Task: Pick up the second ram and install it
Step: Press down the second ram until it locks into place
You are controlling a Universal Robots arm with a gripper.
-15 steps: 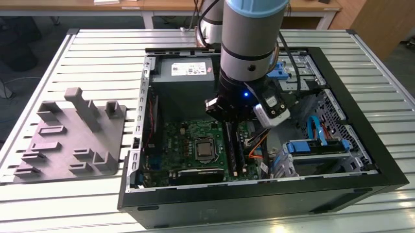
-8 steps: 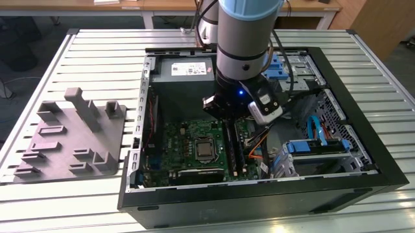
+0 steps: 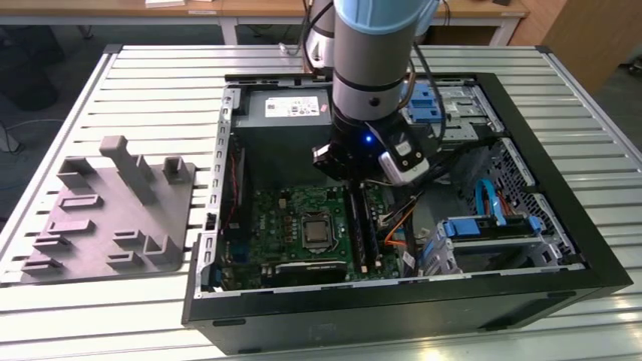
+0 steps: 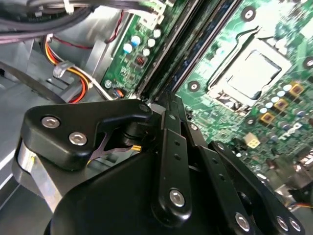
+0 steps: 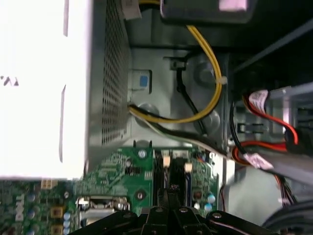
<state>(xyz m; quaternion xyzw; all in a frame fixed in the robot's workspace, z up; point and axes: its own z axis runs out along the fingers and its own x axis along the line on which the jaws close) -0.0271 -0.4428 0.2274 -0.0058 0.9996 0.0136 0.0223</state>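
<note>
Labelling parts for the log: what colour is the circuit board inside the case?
Green, clearest in the second wrist view: circuit board.

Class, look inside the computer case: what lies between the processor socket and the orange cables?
In the exterior view, the long black memory slots lie between the processor socket and the orange cables.

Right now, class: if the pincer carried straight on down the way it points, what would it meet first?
Probably the long black memory slots on the green board; the pincer points down at them, though the depth between is unclear.
</note>
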